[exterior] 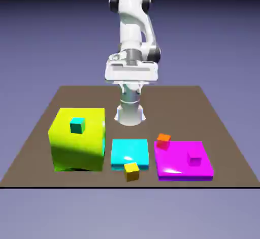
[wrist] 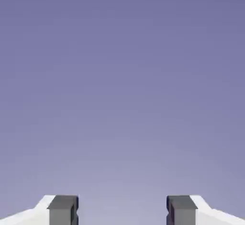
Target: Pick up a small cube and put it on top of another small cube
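1. While my white two-finger end effector point(wrist: 122, 210) hangs above the brown bench point(exterior: 172, 106), its grey fingertips point(wrist: 63, 210) stand wide apart; it is released, with only blue-violet backdrop point(wrist: 122, 99) between them in the hand view.
2. The tiny plain yellow cube point(exterior: 131, 172), which I am to pick up, lies near the bench edge closest to the camera, at the near side of the flat cyan slab point(exterior: 130, 151); whether they touch I cannot tell.
3. The tiny magenta cube point(exterior: 194, 158) sits on the wide flat magenta slab point(exterior: 175, 164), toward the exterior view's right.
4. The small orange cube point(exterior: 163, 141) appears at that slab's far left corner in the exterior view.
5. The small teal cube point(exterior: 77, 125) rests atop the large yellow-green block point(exterior: 78, 149), at the exterior view's left.
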Motion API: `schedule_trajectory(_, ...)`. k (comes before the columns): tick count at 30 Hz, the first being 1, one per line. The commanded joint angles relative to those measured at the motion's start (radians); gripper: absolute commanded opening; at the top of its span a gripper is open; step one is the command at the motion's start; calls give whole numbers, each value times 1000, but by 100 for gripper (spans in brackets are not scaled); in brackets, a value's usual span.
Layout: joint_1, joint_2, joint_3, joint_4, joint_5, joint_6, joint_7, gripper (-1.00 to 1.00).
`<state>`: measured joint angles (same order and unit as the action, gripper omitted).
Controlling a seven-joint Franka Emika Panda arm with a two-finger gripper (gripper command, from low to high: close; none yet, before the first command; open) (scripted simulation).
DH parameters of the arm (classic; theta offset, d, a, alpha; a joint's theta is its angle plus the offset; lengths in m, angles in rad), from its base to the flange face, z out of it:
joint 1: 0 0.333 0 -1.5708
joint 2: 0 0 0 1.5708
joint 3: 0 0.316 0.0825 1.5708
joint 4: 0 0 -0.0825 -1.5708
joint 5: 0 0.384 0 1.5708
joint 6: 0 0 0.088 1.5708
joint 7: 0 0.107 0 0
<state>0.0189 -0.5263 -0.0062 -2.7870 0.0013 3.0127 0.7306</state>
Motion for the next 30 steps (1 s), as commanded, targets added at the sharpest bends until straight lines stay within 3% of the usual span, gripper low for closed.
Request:
schedule_trajectory(1,6,36,-5,19,1,-20,-9,0)
schedule_trajectory(23,130,825,-118,433,24,-458,-197,0)
schedule_trajectory(29,107,998,-91,449,53,-301,-216,0)
schedule_trajectory(30,107,998,-91,449,53,-301,-216,-100)
